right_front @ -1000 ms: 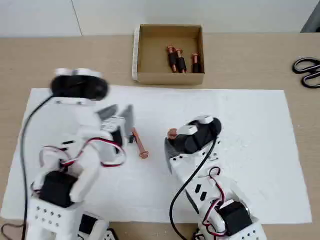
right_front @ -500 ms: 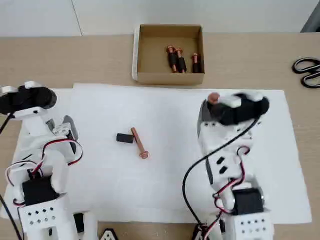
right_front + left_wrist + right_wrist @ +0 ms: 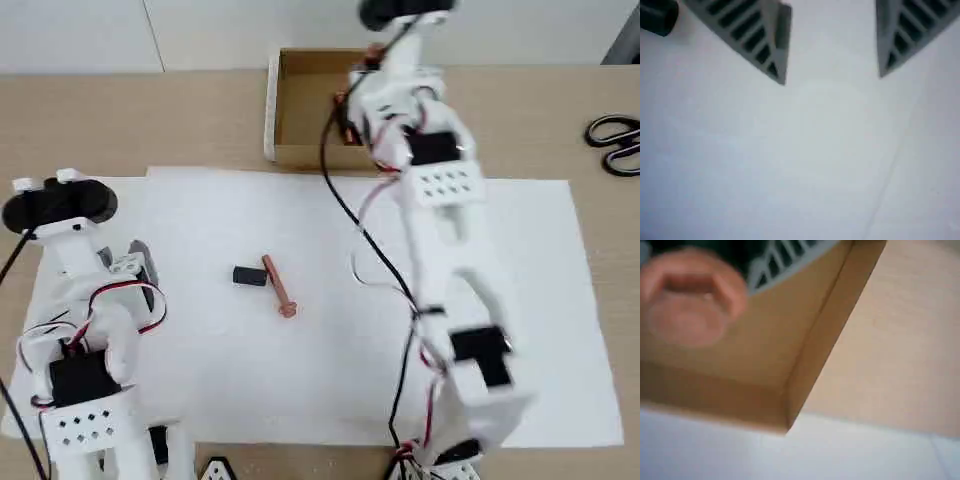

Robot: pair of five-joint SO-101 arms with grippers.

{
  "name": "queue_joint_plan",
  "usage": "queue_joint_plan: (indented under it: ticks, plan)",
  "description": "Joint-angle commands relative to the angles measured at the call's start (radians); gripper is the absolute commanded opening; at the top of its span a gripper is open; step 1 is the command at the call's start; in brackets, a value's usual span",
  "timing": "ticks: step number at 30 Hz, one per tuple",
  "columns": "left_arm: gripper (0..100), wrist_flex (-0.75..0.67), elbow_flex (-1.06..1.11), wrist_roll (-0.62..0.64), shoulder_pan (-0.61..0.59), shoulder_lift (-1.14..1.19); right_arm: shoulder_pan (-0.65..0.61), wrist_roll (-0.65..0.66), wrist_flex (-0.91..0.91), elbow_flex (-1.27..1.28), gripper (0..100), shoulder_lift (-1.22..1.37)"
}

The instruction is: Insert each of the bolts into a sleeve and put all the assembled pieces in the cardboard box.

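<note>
The right gripper (image 3: 365, 72) hangs over the box (image 3: 272, 110) at the far side of the counter (image 3: 130, 120), pinching a bolt (image 3: 690, 305) above the box floor near a corner; its arm hides much of the box's inside. The left gripper (image 3: 832, 75) is spread over bare white paper (image 3: 520, 260). Mid-sheet, a loose bolt (image 3: 277, 287) lies just beside a black sleeve (image 3: 249, 276), and scissors (image 3: 615, 143) sit well off on the counter.

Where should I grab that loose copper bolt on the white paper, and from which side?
Take the copper bolt on its shank near the wide head, probably from straight above, closing across the shank. It lies flat on the white paper, and its other end sits close beside the short black sleeve, so that end is left free for inserting.
</note>
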Motion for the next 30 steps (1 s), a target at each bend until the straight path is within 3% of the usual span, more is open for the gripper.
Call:
queue_joint_plan:
  ticks: [1,12,19,30]
  plan:
    - [12,-0.021,-0.004,-0.008,-0.005,-0.012,-0.051,0.009,-0.021,-0.279,0.4,0.191]
    - [12,-0.021,-0.004,-0.008,-0.002,-0.012,-0.053,0.009,-0.021,-0.476,0.9,0.481]
    - [12,-0.021,-0.004,-0.008,-0.002,-0.012,-0.056,0.009,-0.021,-0.477,13.4,0.538]
    - [12,-0.020,-0.004,-0.008,-0.002,-0.012,-0.058,0.012,0.016,-0.483,13.2,0.536]
